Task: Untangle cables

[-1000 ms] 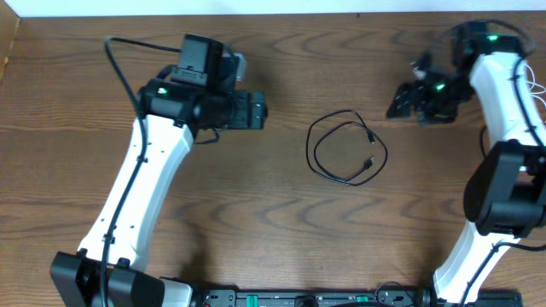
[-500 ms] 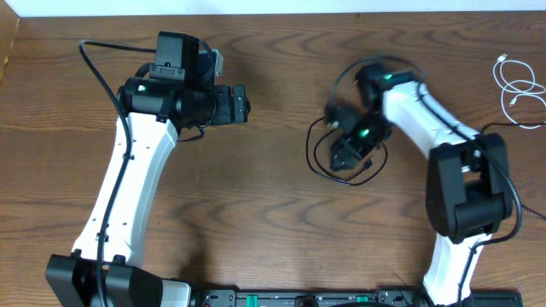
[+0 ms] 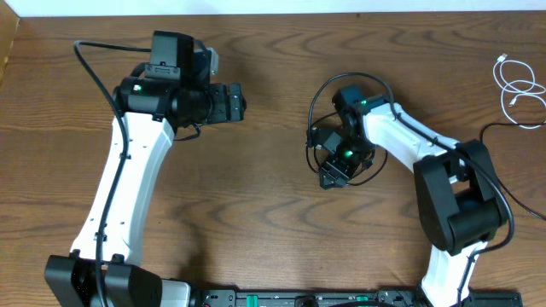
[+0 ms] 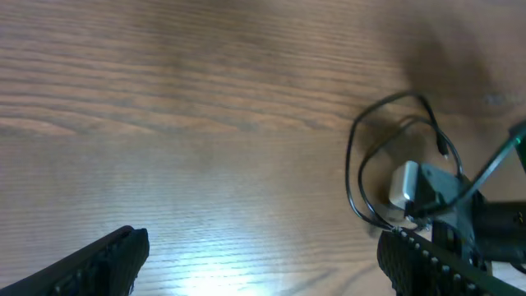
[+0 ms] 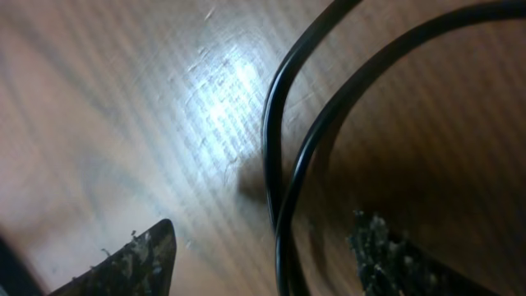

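The black cable (image 3: 309, 145) lies looped on the wooden table at centre right. My right gripper (image 3: 331, 175) is down over its left part, largely covering it. In the right wrist view two strands of the black cable (image 5: 275, 164) run between my open right gripper (image 5: 263, 263) fingers, close to the table. The white cable (image 3: 516, 85) lies coiled at the far right edge, apart from the black one. My left gripper (image 3: 232, 102) is open and empty, left of the black cable. In the left wrist view my left gripper (image 4: 263, 271) faces the black loop (image 4: 353, 173).
The table's back edge runs along the top of the overhead view. A thick black arm wire (image 3: 341, 78) arcs above the right wrist. The right arm's white links (image 3: 401, 132) cross the table right of the loop.
My right arm swung from the far right across to the black cable and came down over it. The white cable now shows at the right edge. My left gripper drew back slightly left.
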You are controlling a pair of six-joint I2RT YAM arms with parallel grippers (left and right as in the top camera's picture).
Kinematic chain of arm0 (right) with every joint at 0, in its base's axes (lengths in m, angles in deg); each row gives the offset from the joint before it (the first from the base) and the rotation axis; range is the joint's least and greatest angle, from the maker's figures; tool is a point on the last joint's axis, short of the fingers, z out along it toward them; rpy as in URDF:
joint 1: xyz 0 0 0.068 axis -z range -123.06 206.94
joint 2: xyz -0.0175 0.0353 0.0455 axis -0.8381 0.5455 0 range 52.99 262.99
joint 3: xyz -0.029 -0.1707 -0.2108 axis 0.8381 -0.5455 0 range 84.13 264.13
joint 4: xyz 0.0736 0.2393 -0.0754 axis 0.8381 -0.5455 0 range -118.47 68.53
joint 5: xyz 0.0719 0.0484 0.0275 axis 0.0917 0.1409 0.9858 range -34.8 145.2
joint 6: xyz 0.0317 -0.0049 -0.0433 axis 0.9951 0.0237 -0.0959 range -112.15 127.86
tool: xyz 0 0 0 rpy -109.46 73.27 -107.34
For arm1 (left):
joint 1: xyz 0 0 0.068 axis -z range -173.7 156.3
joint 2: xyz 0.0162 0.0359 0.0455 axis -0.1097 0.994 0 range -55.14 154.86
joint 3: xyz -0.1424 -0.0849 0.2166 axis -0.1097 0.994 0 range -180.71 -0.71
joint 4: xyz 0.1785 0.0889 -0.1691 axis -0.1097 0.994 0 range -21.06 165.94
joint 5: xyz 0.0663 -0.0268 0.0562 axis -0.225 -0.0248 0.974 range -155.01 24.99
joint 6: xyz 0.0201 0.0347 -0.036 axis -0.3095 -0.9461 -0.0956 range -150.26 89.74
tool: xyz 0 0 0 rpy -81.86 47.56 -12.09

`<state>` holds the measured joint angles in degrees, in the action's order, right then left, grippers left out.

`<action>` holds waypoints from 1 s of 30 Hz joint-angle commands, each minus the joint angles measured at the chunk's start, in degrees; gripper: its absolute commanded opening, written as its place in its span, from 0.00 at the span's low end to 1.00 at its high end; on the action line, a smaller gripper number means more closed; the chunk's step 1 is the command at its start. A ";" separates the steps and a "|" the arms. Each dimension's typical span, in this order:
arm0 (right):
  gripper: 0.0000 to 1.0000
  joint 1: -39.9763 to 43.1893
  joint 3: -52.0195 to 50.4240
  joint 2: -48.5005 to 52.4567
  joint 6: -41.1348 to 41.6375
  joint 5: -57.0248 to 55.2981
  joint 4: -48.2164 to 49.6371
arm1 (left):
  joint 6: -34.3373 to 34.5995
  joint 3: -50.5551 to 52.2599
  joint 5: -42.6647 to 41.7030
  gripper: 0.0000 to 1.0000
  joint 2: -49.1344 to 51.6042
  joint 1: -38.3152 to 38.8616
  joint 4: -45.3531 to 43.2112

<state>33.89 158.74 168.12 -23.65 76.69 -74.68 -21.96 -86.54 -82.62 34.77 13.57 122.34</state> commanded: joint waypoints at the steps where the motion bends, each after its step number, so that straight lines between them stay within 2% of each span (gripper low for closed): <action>1: 0.65 -2.01 -5.60 2.69 6.16 -8.90 3.23 | -0.96 0.11 0.74 0.94 0.66 -1.75 -0.07; 7: 0.48 -5.27 -10.56 2.69 15.45 -18.75 8.35 | -0.96 0.11 0.74 0.94 0.66 -2.23 -0.07; 13: 0.42 -7.13 -14.08 2.69 18.91 -19.93 11.23 | -0.96 0.11 0.74 0.94 0.66 -2.23 -0.04; 18: 0.18 -7.96 -16.87 2.69 23.78 -21.31 13.25 | -0.96 0.11 0.74 0.94 0.66 -2.23 0.17; 25: 0.12 -8.17 -21.59 2.69 24.44 -21.51 16.85 | -0.96 0.11 0.74 0.94 0.66 -2.23 0.52; 27: 0.01 -8.17 -21.62 2.69 25.90 -21.29 16.81 | -0.96 0.11 0.74 0.94 0.66 -2.23 0.57; 30: 0.01 -7.98 -20.39 2.56 27.21 -19.19 16.11 | -0.96 0.11 0.74 0.94 0.66 -2.23 0.57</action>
<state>26.22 145.78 160.60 0.85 56.43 -56.15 -22.42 -86.54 -82.62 34.77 11.56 122.61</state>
